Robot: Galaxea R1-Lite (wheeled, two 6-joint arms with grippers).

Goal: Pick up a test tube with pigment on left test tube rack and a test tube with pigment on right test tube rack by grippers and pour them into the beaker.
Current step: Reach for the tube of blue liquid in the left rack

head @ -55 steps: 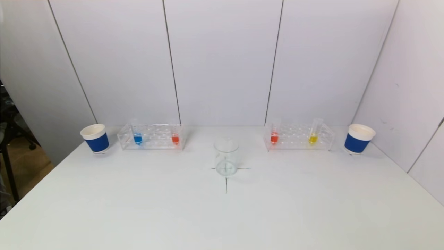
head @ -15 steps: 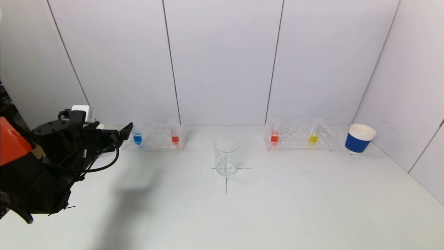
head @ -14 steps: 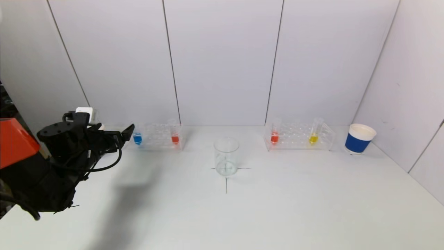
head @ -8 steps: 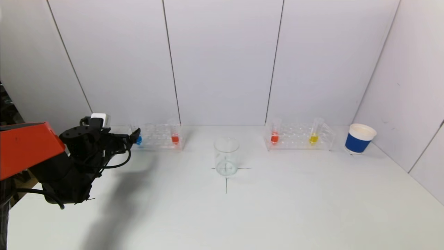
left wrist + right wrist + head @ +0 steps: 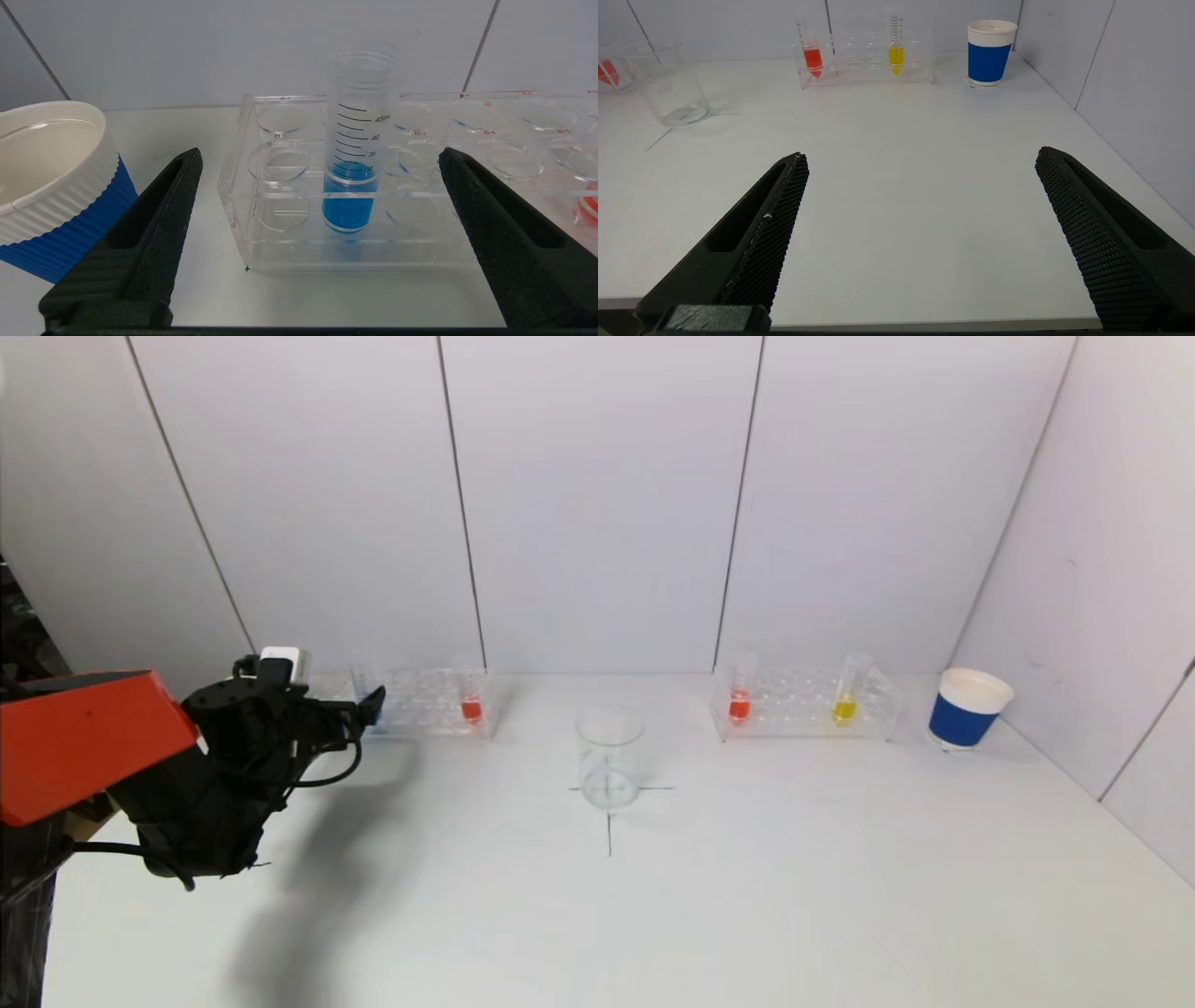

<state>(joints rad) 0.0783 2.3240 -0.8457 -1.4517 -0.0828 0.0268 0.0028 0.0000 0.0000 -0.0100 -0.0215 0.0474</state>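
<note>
Test tube with blue pigment (image 5: 357, 140) stands upright near the counter's (image 5: 653, 915) far left corner, likely light, slick, fragile; left pincer (image 5: 317, 196) gapes wide before its clear upper wall; right pincer (image 5: 920, 205) hangs apart, idle.

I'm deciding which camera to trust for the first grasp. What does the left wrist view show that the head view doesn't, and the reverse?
Only the left wrist view: the blue test tube whole, upright in its rack slot with printed graduations, between the open left gripper, plus the left paper cup.

Only the head view: the beaker, the right test tube rack with its red and yellow tubes, and the right paper cup.

Both: the left test tube rack and its red tube.
</note>
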